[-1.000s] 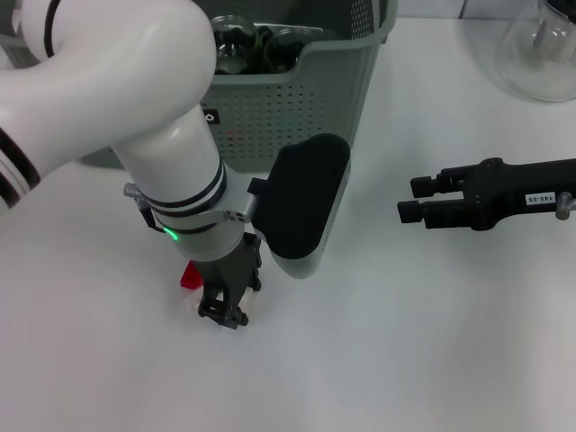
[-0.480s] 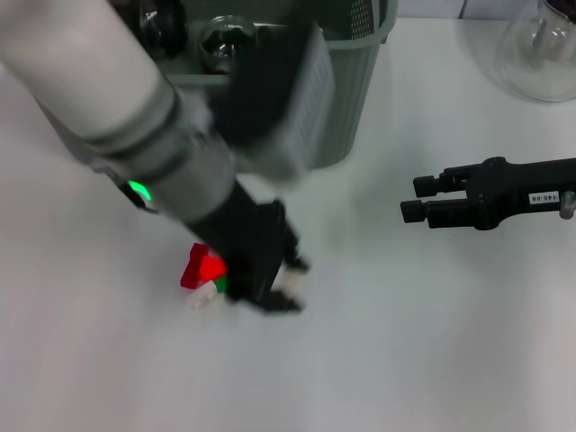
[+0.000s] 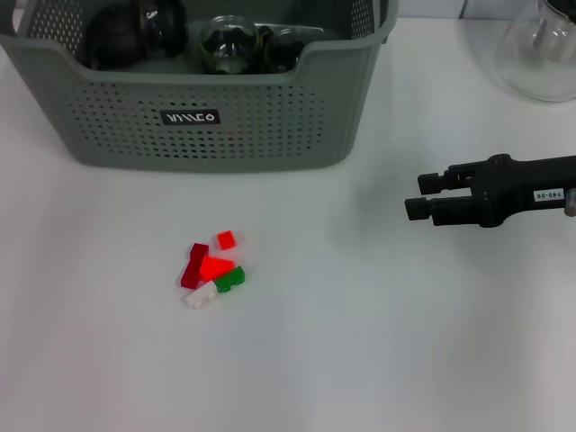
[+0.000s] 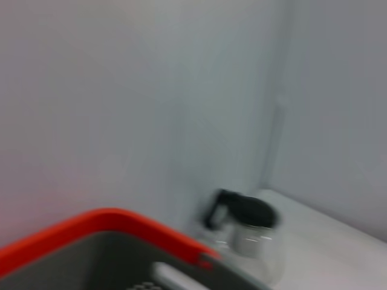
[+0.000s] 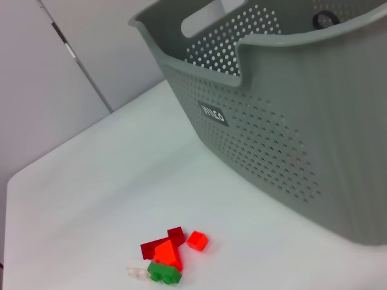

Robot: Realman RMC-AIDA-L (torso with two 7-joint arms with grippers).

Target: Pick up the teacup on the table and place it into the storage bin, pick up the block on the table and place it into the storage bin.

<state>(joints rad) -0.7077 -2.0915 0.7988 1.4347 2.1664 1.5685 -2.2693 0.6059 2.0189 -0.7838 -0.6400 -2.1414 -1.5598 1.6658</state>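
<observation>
The block [image 3: 213,268] you want sits in a loose cluster of red, green and white pieces on the worktop [image 3: 378,342] before the storage bin [image 3: 207,117]; closing on it could scatter them. The right gripper [image 3: 412,196] hovers well apart, jaws part open and holding nothing; the left gripper is out of view.

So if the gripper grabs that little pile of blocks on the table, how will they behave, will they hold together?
The blocks look small, hard and light, so probably stiff in a pinch. They lie as a loose pile, one small red block apart, so a push would likely scatter them. The right gripper could probably lift only one or two at once.
</observation>
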